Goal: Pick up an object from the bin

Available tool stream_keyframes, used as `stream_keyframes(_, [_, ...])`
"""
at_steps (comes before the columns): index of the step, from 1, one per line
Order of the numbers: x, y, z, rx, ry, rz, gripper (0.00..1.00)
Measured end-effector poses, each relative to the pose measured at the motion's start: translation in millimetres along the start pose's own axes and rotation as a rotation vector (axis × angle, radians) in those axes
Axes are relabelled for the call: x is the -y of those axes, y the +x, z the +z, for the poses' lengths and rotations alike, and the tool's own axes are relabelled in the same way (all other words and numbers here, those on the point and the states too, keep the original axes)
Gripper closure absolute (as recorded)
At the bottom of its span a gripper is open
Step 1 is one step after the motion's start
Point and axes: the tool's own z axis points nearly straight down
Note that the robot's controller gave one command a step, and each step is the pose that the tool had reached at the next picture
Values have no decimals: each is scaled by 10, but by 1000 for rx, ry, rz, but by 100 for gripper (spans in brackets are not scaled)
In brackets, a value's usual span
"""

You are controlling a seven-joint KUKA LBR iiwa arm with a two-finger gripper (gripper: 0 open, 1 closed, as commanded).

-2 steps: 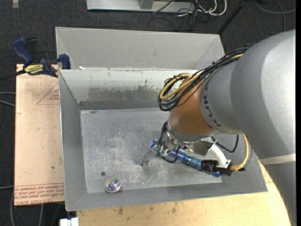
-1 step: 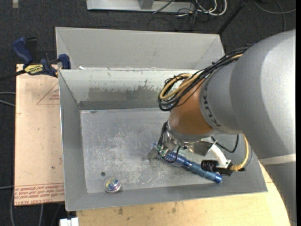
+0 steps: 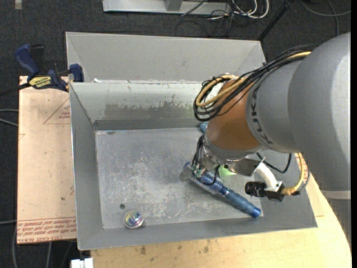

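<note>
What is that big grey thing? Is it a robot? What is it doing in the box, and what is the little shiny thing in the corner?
Yes, it is a robot arm, the thick grey tube that comes in from the right. The camera looks down on it from above, a little from one side. At the arm's end, under the orange part, sits its claw, which is for picking things up. It reaches down into a grey metal bin. Right at the claw lies a long blue stick, maybe a pen, on the bin's floor near the right side. I cannot tell if the claw is gripping it. Far from it, in the near left corner, a little shiny round thing lies all alone.
</note>
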Motion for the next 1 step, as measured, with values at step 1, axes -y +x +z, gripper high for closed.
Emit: stream_keyframes(1, [-2, 2, -13, -2, 3, -1, 100])
